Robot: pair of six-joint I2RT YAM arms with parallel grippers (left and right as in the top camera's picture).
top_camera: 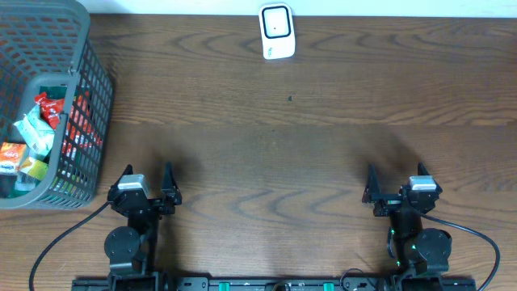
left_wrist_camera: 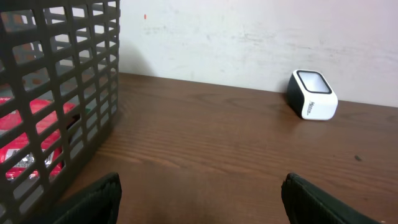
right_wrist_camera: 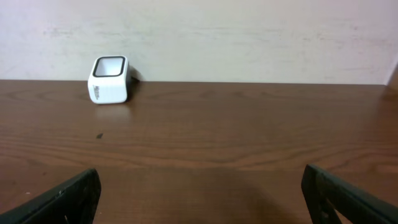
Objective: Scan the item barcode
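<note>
A white barcode scanner (top_camera: pixel 276 31) with a dark window stands at the table's far edge, also seen in the left wrist view (left_wrist_camera: pixel 312 94) and right wrist view (right_wrist_camera: pixel 110 79). Several packaged items (top_camera: pixel 32 133) in red, green and white lie in a grey mesh basket (top_camera: pixel 95 89) at the far left; red packs show through its wall (left_wrist_camera: pixel 28 140). My left gripper (top_camera: pixel 146 179) sits open near the front edge, right of the basket, with nothing between its fingers (left_wrist_camera: pixel 93 202). My right gripper (top_camera: pixel 396 183) is open and empty at the front right, fingers (right_wrist_camera: pixel 62 202) wide apart.
The dark wooden table (top_camera: pixel 275 145) runs between the two arms and the scanner. A pale wall (right_wrist_camera: pixel 249 37) rises behind the far edge. A small dark speck (top_camera: pixel 290 99) lies on the wood below the scanner.
</note>
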